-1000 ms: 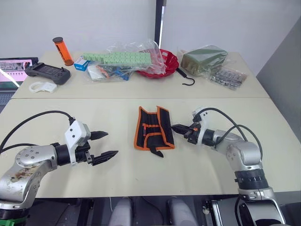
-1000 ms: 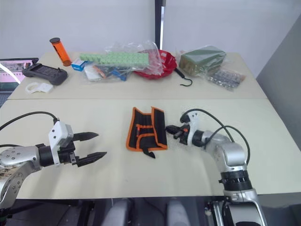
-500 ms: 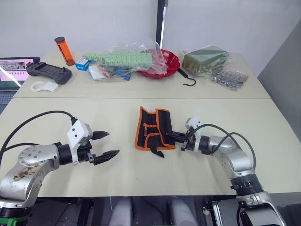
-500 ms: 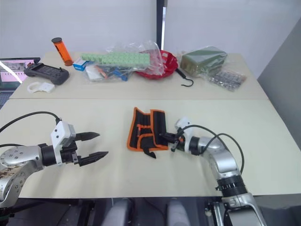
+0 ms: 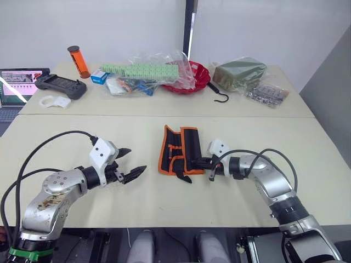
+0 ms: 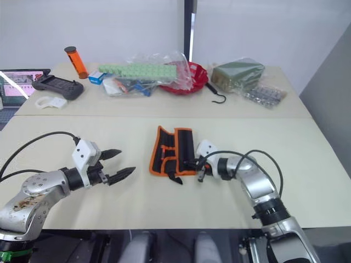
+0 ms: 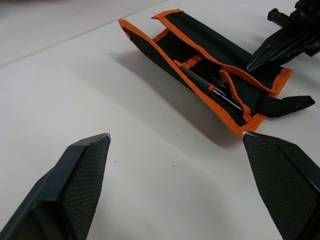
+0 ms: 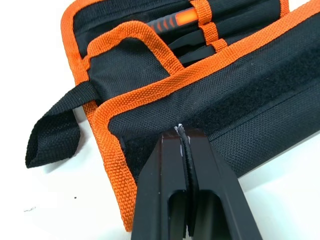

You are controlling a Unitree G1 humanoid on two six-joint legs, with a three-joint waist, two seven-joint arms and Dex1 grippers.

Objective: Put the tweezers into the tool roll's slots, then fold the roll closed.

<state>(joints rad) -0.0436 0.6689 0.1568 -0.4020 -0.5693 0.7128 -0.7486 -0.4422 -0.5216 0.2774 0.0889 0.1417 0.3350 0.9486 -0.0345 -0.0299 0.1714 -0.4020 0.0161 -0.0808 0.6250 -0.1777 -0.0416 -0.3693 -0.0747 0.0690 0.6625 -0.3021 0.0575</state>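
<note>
The tool roll (image 5: 178, 150) lies partly open in the middle of the near table, black with orange edging, its strap (image 5: 184, 176) trailing toward me. Slim black tweezers (image 8: 200, 50) sit tucked in its slots (image 7: 220, 92) beside an orange-banded tool. My right gripper (image 5: 204, 163) is shut, its tips touching the roll's right flap (image 8: 240, 95) just inside the orange edge; I cannot tell whether fabric is pinched. My left gripper (image 5: 134, 160) hangs open a hand's width left of the roll, holding nothing.
The far table holds an orange cylinder (image 5: 75, 55), a game controller (image 5: 59, 86), a laptop (image 5: 19, 82), plastic bags (image 5: 148, 70), a red bowl (image 5: 197, 74), a black hook (image 5: 218, 94) and a green packet (image 5: 238, 68).
My right gripper has slid left from beside the roll until its tips meet the right flap. My left gripper has edged right, closer to the roll.
</note>
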